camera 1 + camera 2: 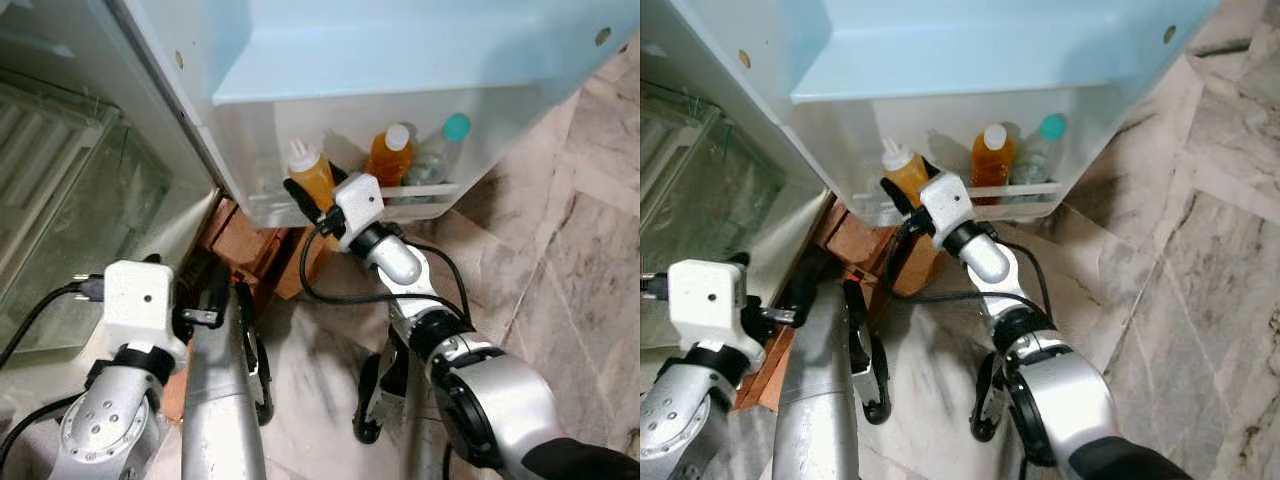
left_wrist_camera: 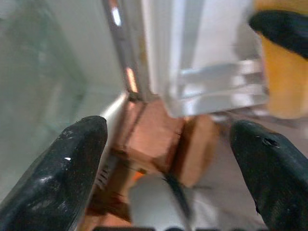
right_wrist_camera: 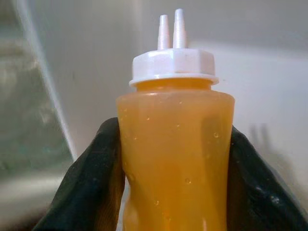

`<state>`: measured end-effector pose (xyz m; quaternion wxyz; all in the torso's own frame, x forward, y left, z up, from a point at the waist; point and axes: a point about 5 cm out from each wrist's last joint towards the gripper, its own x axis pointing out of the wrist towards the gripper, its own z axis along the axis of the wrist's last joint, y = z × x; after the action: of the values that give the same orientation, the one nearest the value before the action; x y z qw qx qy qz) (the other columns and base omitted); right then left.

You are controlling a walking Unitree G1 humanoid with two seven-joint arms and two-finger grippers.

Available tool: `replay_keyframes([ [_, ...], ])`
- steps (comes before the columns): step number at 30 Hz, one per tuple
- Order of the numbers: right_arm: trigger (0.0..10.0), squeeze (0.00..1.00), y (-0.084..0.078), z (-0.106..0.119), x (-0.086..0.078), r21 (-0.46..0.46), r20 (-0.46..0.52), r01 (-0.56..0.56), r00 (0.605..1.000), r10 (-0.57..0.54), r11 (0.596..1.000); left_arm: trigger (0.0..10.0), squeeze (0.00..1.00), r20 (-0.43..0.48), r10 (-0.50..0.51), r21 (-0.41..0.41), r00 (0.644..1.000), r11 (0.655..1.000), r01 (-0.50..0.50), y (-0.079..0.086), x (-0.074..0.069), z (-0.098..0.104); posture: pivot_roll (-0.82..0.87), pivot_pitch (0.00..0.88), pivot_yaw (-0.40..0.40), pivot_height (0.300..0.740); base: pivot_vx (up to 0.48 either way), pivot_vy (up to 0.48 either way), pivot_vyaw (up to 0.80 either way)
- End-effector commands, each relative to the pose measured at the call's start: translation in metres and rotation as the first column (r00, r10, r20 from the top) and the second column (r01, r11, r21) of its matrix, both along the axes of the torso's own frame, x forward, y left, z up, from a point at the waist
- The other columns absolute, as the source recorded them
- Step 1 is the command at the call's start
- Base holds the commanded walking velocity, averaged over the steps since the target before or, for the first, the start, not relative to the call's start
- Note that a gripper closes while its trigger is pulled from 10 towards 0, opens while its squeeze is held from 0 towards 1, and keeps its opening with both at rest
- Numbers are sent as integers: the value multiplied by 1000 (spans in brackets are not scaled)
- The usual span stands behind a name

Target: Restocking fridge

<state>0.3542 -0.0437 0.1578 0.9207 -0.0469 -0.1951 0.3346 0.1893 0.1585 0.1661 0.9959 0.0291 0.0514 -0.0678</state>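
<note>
Where the marble floor point(image 1: 590, 250) runs pale and veined under the robot, the fridge point(image 1: 60, 60) stands open at the far left, with glass shelves point(image 1: 70, 200) and a clear drawer front catching a greenish light. Just right of its lower edge, reddish-brown blocks point(image 1: 245, 245) sit on the floor under the corner of the door. The left gripper point(image 2: 168, 168) hangs low near those blocks, released, its two black fingers point(image 2: 57, 173) spread wide with nothing between them. Its white wrist box point(image 1: 143, 300) sits at the lower left of the head views, a black cable trailing from it.

Further right, the pale blue door point(image 1: 400, 50) swings out over the floor, and its clear door bin point(image 1: 430, 190) faces the robot. The right gripper point(image 1: 305, 195) reaches up to the bin's left end and is clenched around an orange sauce bottle point(image 3: 175, 159), one finger on each side of the body. That bottle stands upright with a white twin-nozzle cap point(image 3: 173, 60), at or just inside the bin's left part; whether it rests on the bin floor cannot be told. To its right in the bin stands an orange drink bottle point(image 1: 390, 155) with a white cap, then a clear bottle point(image 1: 440, 155) with a teal cap. A black cable point(image 1: 340, 295) loops down from the right wrist across the floor.
</note>
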Motion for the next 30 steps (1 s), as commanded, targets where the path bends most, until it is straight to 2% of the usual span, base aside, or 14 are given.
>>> replay_keyframes([
  [1, 10000, 0, 1, 2, 1, 57, -27, -13, 1000, 14, 998, 10000, 0, -69, -59, -39, 996, 998, 57, -5, -2, -10, 321, 369, -26, 546, 0, 0, 0],
  [3, 10000, 0, 0, 5, 2, 67, -23, -27, 999, 29, 997, 10000, 0, -117, -156, -105, 981, 984, 144, -15, -2, -15, 309, 354, -32, 546, 0, 0, 0],
  [4, 10000, 0, 0, 5, 2, 67, -23, -27, 999, 29, 997, 10000, 0, -117, -156, -105, 981, 984, 144, -15, -2, -15, 309, 354, -32, 546, 0, 0, 0],
  [6, 10000, 0, -2, 10, 4, 81, -15, -25, 1000, 26, 996, 10000, 0, -154, -240, -135, 959, 966, 220, -23, -3, -21, 294, 345, -32, 546, 0, 0, 0],
  [7, 10000, 0, -2, 10, 4, 81, -15, -25, 1000, 26, 996, 10000, 0, -154, -240, -135, 959, 966, 220, -23, -3, -21, 294, 345, -32, 546, 0, 0, 0],
  [11, 10000, 0, -5, 25, 10, 148, 9, -26, 1000, 25, 989, 10000, 0, -235, -369, -193, 899, 924, 329, -33, -7, -31, 277, 327, -29, 546, 0, 0, 0],
  [14, 10000, 0, -7, 31, 11, 177, 18, -18, 1000, 15, 984, 10000, 0, -264, -421, -210, 868, 903, 375, -36, -6, -34, 272, 321, -27, 546, 0, 0, 0],
  [16, 10000, 0, -8, 33, 13, 205, 3, -6, 1000, 6, 979, 10000, 0, -273, -453, -235, 849, 887, 397, -38, -6, -36, 267, 317, -23, 546, 0, 0, 0],
  [17, 10000, 0, -8, 32, 15, 244, -41, 3, 999, 7, 970, 10000, 0, -282, -494, -248, 823, 866, 435, -42, -4, -37, 264, 318, -20, 546, 0, 0, 0],
  [23, 10000, 0, 1, 25, 15, 317, -139, 1, 989, 46, 948, 10000, 0, -296, -536, -279, 791, 840, 465, -48, 2, -40, 249, 322, -18, 546, 0, 0, 0],
  [24, 10000, 0, 4, 21, 11, 369, -171, 3, 983, 65, 929, 10000, 0, -306, -555, -296, 774, 828, 477, -51, 4, -41, 238, 323, -16, 546, 0, 0, 0],
  [27, 10000, 0, 9, 17, 4, 398, -169, -2, 983, 75, 917, 10000, 0, -316, -571, -307, 757, 817, 488, -54, 4, -45, 226, 323, -15, 546, 0, 0, 0],
  [28, 10000, 0, 13, 13, -1, 425, -178, 1, 981, 83, 905, 10000, 0, -321, -601, -319, 732, 796, 514, -60, 3, -47, 223, 323, -13, 546, 0, 0, 0],
  [30, 10000, 0, 14, 12, -2, 438, -184, 10, 980, 79, 899, 10000, 0, -323, -603, -310, 729, 795, 521, -62, 3, -48, 221, 323, -11, 546, 0, 0, 0],
])
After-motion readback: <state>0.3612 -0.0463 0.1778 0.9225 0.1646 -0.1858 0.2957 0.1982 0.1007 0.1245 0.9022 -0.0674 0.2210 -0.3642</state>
